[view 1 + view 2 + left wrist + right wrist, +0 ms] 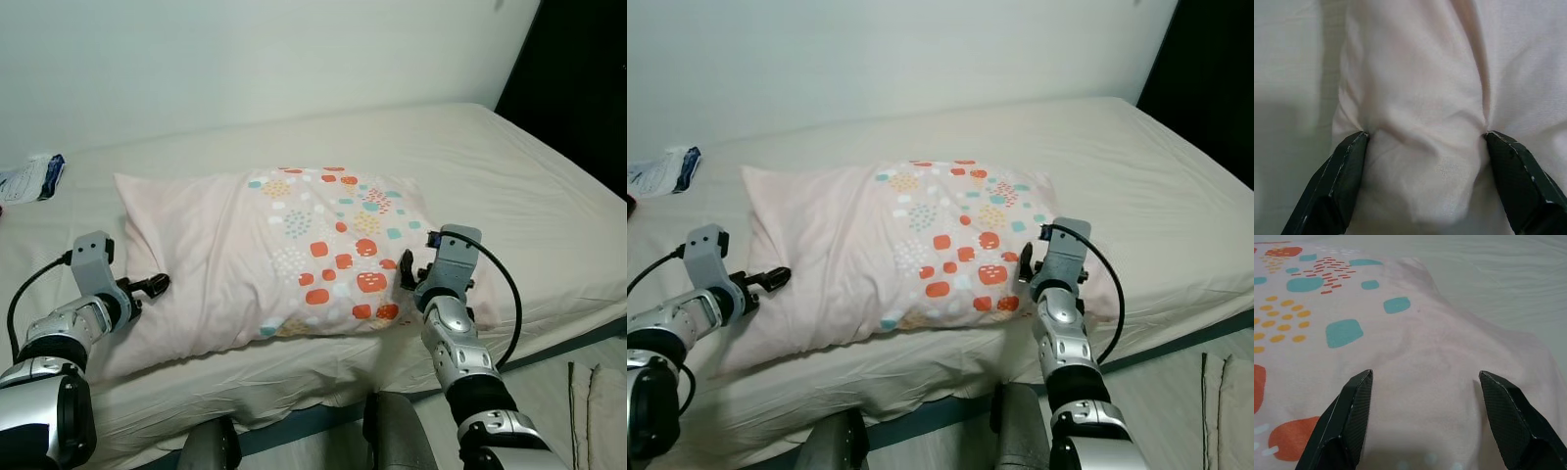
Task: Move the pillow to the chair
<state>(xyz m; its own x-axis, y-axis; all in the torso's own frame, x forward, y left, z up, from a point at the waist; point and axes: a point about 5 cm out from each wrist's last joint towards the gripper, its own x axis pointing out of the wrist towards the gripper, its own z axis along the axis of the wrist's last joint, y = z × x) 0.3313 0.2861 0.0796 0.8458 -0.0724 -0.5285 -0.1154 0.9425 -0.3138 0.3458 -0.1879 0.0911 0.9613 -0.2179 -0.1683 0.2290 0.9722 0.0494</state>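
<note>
— While the pale pink pillow with orange, teal and yellow patches lies across the cream-sheeted bed, where are the arms?
— One at each end. The left gripper has its fingers spread wide, pressing into bunched fabric at the plain end.
— And the right gripper?
— Fingers equally wide apart, against the patterned end, gripping nothing. A blue-and-white packet lies near the wall.

Both arms: silver jointed metal segments with black bands. Grey blocky wrist housing on each; black cable loops from housing back to forearm. Left gripper and right gripper: two long black fingers, faceted, wedge-tipped, matte.
</note>
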